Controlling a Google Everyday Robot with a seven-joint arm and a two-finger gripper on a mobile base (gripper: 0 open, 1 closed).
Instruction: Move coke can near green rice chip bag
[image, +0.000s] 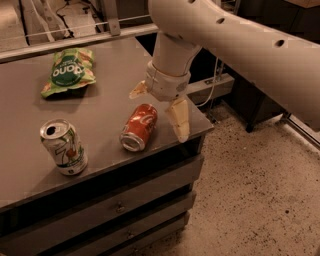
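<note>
The red coke can (139, 126) lies on its side near the front right of the grey counter (100, 105), silver end toward me. The green rice chip bag (69, 71) lies flat at the back left of the counter. My gripper (159, 110) hangs open just right of and above the coke can, one cream finger (179, 120) pointing down over the counter's right edge and the other finger (138, 90) behind the can. It holds nothing.
A white-and-green can (64, 146) stands upright at the front left of the counter. Drawers (120, 205) sit under the counter. Speckled floor (260, 200) lies to the right. A dark cabinet (260, 95) stands behind the arm.
</note>
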